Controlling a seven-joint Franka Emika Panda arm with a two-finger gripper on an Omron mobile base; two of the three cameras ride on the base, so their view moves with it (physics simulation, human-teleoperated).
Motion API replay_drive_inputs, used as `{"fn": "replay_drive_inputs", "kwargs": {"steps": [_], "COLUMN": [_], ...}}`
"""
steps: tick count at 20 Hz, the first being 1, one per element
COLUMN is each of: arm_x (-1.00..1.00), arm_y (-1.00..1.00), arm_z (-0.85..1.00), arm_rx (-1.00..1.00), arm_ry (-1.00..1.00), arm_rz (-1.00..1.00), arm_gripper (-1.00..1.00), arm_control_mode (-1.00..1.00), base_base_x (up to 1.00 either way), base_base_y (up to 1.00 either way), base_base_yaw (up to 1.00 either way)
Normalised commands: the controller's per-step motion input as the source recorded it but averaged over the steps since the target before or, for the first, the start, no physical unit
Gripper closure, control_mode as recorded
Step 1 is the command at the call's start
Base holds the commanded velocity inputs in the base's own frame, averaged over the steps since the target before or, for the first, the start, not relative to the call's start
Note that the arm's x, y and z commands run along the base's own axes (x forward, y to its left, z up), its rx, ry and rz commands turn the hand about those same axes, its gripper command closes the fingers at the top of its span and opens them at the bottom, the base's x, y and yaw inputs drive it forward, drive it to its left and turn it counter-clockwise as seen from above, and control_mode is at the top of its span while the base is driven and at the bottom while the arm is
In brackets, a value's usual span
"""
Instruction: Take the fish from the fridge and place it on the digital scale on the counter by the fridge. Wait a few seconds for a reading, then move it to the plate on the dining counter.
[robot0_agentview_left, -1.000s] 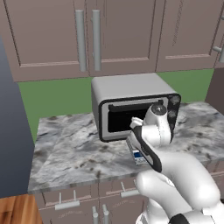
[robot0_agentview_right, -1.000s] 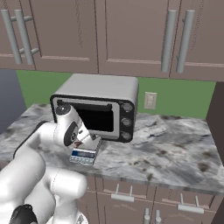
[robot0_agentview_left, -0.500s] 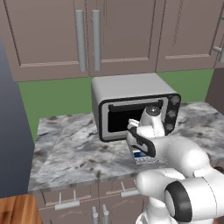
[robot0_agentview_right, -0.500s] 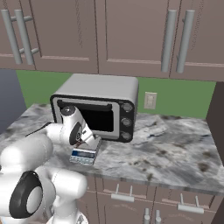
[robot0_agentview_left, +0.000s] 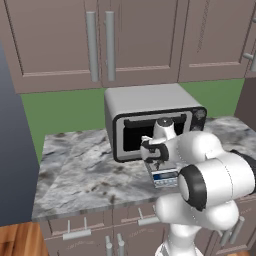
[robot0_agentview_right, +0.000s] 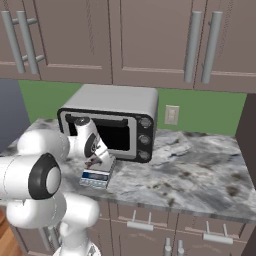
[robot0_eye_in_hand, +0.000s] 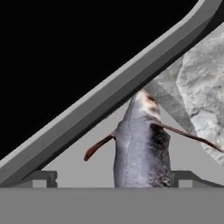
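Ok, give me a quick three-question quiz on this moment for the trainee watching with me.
1. True or false: the fish lies on the digital scale.
2. What stands right behind the digital scale? A) a toaster oven B) a kettle C) a sink
3. Fill in: the fingers stand ___, one on either side of the fish.

Key: 1 true; 2 A; 3 open.

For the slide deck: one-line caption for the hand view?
Fish lying on the digital scale beside the toaster oven, gripper open above it.
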Motion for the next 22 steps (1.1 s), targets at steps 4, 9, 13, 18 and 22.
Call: {"fn": "replay_drive_inputs", "kwargs": {"steps": [4,9,13,18,22], "arm_x": [0.00,0.00,-0.12,-0.23,-0.14], "arm_y": [0.03,0.00,0.00,0.00,0.00], "arm_z": [-0.44,-0.47,-0.54,-0.51,-0.23], "arm_rx": [-0.06,-0.06,-0.05,-0.01,0.00], "arm_ry": [0.06,0.04,0.00,0.00,0.04], "arm_rz": [0.00,-0.02,-0.03,-0.04,-0.03], "arm_gripper": [-1.00,-1.00,1.00,1.00,1.00], "arm_control_mode": [-1.00,-1.00,-1.00,-1.00,-1.00], "base_base_x": [0.00,0.00,0.00,0.00,0.00], "base_base_y": [0.00,0.00,0.00,0.00,0.00], "base_base_yaw": [0.00,0.00,0.00,0.00,0.00]}}
